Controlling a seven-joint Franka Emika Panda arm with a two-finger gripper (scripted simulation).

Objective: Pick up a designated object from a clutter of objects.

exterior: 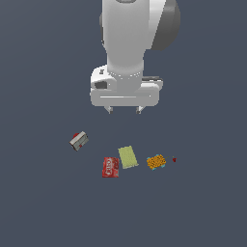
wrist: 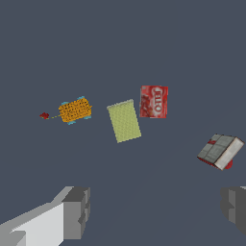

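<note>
Dark slate-grey tabletop (exterior: 43, 202) is carrying everything here, and the white Panda arm (exterior: 126, 38) is hanging high above it with the claw (exterior: 125, 110) spread wide and gripping nothing. Both fingers (wrist: 76, 212) are showing far apart in the wrist view with only bare surface between them.

So I'd say it's sitting in the approach step, nothing grabbed yet. The clutter is lying well below: the yellow-green pad (exterior: 128, 157), which is the one to pick, is lying flat in the middle of the row. The red packet (exterior: 110, 167) is sitting just beside it on the exterior view's left, near one corner but not touching as far as I can tell. The orange speckled block (exterior: 156, 162) is lying near it on the other side, the grey-white box (exterior: 78, 140) is tilted and well apart, and the tiny red bit (exterior: 174, 159) is sitting just beyond the block.

Next move is probably calling for centring over the pad, turning the fingers across its short width, then dropping straight down without clipping the packet.
</note>
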